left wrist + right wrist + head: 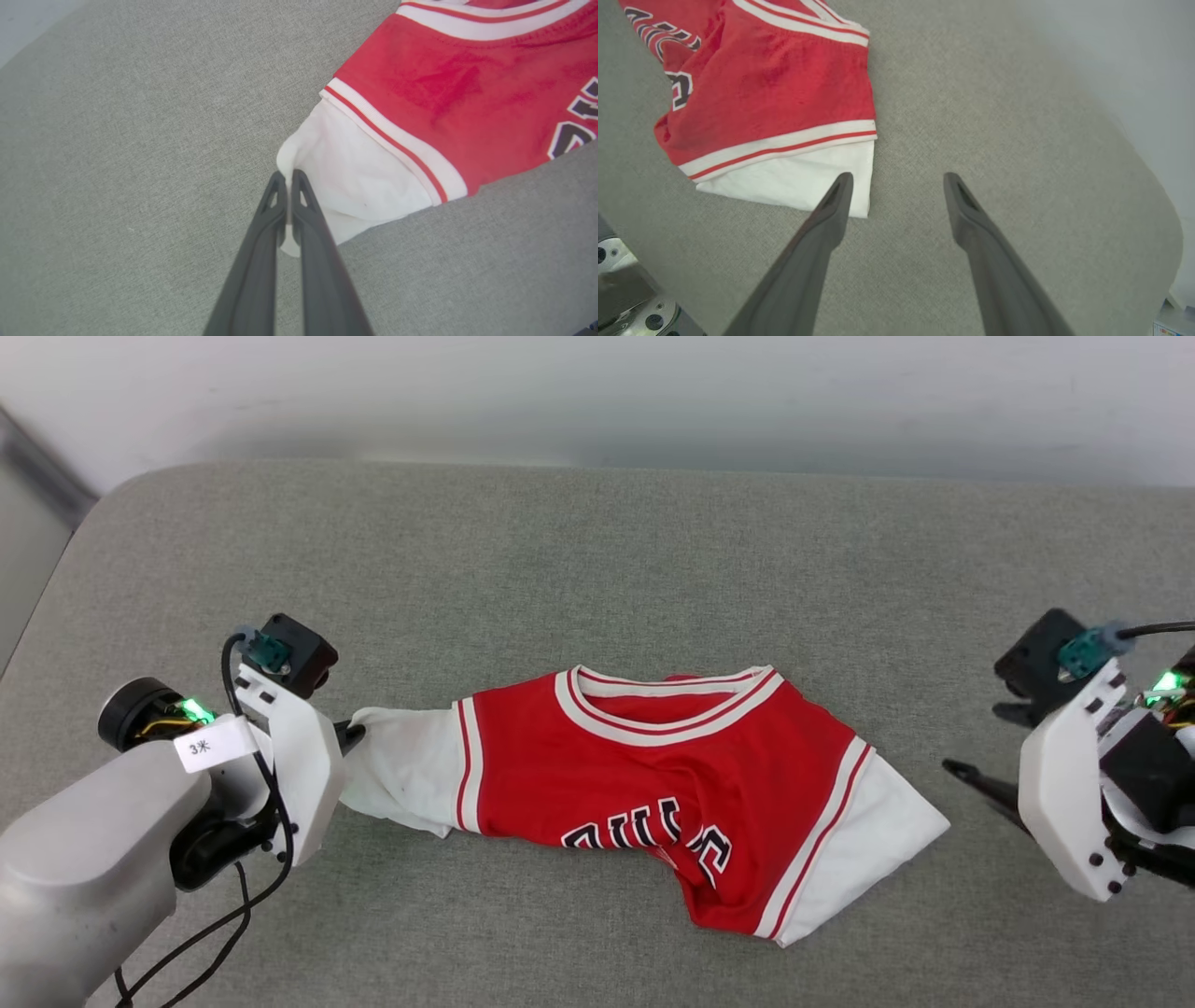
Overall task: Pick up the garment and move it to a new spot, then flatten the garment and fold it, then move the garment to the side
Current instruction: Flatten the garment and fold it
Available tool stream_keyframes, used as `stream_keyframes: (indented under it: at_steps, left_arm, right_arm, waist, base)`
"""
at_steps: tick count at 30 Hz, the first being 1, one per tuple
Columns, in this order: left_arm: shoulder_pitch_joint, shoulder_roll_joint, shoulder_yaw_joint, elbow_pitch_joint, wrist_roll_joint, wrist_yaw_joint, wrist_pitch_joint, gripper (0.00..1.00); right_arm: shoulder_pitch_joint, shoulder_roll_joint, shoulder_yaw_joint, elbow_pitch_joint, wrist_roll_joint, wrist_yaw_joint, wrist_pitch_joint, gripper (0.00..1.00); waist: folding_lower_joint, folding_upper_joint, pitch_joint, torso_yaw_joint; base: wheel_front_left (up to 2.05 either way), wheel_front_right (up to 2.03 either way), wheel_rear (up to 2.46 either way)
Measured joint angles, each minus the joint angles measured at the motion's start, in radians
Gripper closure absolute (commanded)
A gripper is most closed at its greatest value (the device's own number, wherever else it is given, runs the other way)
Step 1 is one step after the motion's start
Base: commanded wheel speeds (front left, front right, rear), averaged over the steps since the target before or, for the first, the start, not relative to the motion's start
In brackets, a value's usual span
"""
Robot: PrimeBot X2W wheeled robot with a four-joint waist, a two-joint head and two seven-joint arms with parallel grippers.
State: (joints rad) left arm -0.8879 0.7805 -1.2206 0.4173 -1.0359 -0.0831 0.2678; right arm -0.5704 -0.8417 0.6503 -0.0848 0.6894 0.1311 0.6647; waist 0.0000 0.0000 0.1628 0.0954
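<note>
The garment (672, 775), a red jersey with white sleeves and striped trim, lies crumpled mid-surface with its collar toward the far side and its lower part bunched under the black lettering. My left gripper (353, 735) is shut on the tip of its left white sleeve (355, 177). In the left wrist view the gripper (288, 179) pinches a fold of white cloth between its fingers. My right gripper (973, 739) hovers open just right of the other white sleeve (798, 182). In the right wrist view the gripper (899, 179) holds nothing, its left fingertip (843, 184) over the sleeve's corner.
A grey fabric surface (597, 569) with rounded corners carries everything, and a pale wall (597, 392) runs behind it. The surface's left edge (37, 607) falls away near my left arm. Part of my base (626, 298) shows low in the right wrist view.
</note>
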Motion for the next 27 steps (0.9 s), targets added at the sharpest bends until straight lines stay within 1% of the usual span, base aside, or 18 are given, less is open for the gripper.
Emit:
stream_keyframes:
  at_steps: [3,6,10,15,20,21,22,23,25,27]
  left_arm:
    - [-0.009,0.001,0.003,-0.011,0.004,0.005,-0.006,1.0]
    - [-0.025,0.0,0.009,-0.024,0.012,0.006,-0.01,1.0]
    - [-0.045,-0.001,0.017,-0.04,0.02,0.013,-0.019,1.0]
    - [-0.068,-0.007,0.025,-0.052,0.03,0.016,-0.033,1.0]
    - [-0.08,-0.02,0.025,-0.047,0.037,0.014,-0.04,1.0]
    - [-0.08,-0.024,0.025,-0.045,0.037,0.014,-0.042,1.0]
    - [-0.08,-0.025,0.024,-0.043,0.037,0.013,-0.042,1.0]
    - [-0.08,-0.026,0.024,-0.04,0.037,0.013,-0.043,1.0]
    - [-0.08,-0.025,0.024,-0.034,0.035,0.012,-0.044,1.0]
    - [-0.08,-0.022,0.024,-0.031,0.031,0.01,-0.045,1.0]
  right_arm:
    - [-0.044,-0.021,0.092,0.021,0.061,0.0,0.126,0.0]
    - [-0.088,-0.025,0.168,0.066,0.085,0.0,0.196,0.0]
    - [-0.148,0.008,0.244,0.151,0.094,0.0,0.208,0.0]
    - [-0.2,0.058,0.34,0.252,0.119,0.0,0.185,0.0]
    - [-0.244,0.062,0.439,0.306,0.141,-0.002,0.15,0.0]
    - [-0.252,0.062,0.457,0.313,0.148,-0.002,0.144,0.6]
    - [-0.26,0.061,0.473,0.314,0.154,-0.003,0.13,0.68]
    - [-0.264,0.061,0.486,0.32,0.16,-0.003,0.103,1.0]
    - [-0.272,0.064,0.509,0.331,0.178,-0.003,0.063,1.0]
    - [-0.277,0.081,0.528,0.345,0.192,-0.002,0.015,1.0]
  waist:
    - [0.0,0.0,0.015,0.006]
    - [0.0,0.0,0.037,0.013]
    - [0.0,0.0,0.074,0.024]
    - [0.0001,0.0,0.13,0.037]
    - [0.0,0.0,0.169,0.049]
    - [0.0,0.0,0.172,0.051]
    - [-0.0002,0.0,0.173,0.051]
    - [-0.0002,0.0,0.173,0.05]
    - [-0.0002,0.0,0.167,0.047]
    - [-0.0001,0.0,0.157,0.042]
  base:
    - [0.0,0.0,0.0]
    - [0.0,0.0,0.0]
    - [0.0,0.0,0.0]
    - [0.0,0.0,0.0]
    - [0.0,0.0,0.0]
    - [0.0,0.0,0.0]
    - [0.0,0.0,0.0]
    - [0.0,0.0,0.0]
    - [0.0,0.0,0.0]
    - [0.0,0.0,0.0]
